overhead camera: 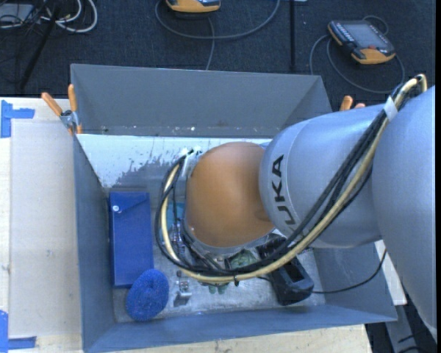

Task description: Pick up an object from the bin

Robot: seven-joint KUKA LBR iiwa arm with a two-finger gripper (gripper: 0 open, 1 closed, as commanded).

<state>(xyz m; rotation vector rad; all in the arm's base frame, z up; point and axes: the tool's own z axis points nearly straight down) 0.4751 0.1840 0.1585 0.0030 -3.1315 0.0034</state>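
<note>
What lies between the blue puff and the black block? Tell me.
In the camera view: a small grey piece beside the blue puff, then the arm's cabled wrist, before the black block.

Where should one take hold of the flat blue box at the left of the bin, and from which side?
Probably across its short width, near the middle, coming straight down from above. The blue box lies flat and its long sides look free; the round blue puff crowds its near end.

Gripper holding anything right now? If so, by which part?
Cannot tell: the orange wrist cover sits over the middle of the bin, hiding what is beneath. The blue box and blue round scrubber lie clear of it at the left.
</note>
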